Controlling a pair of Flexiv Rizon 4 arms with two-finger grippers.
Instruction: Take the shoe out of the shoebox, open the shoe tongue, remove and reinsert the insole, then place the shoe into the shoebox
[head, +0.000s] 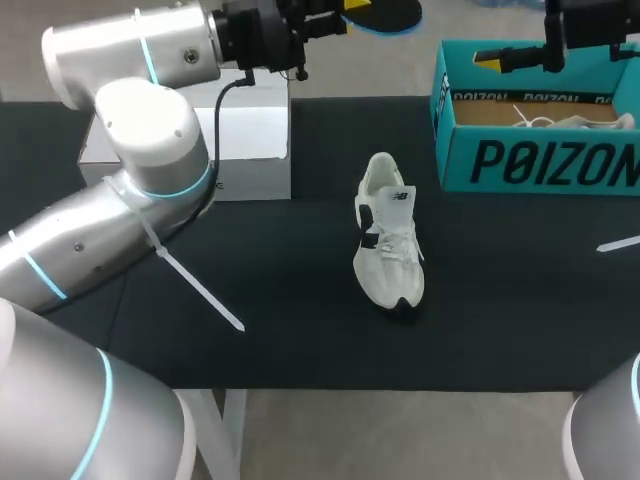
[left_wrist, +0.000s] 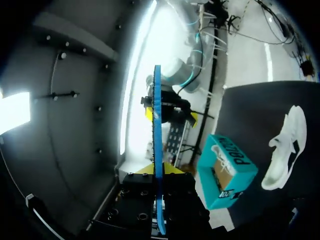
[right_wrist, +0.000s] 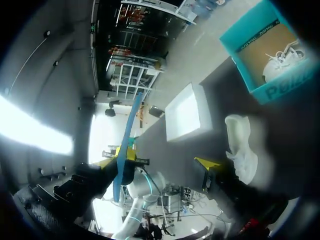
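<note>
The shoebox ran off the head view at 3 o'clock, its wall hiding most of a second shoe. The insole was cropped at 12 o'clock; the left wrist saw only its edge.

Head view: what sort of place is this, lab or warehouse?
Likely a robot lab bench: left arm and right arm at a black table, with a white shoe and teal shoebox staged on it.
</note>
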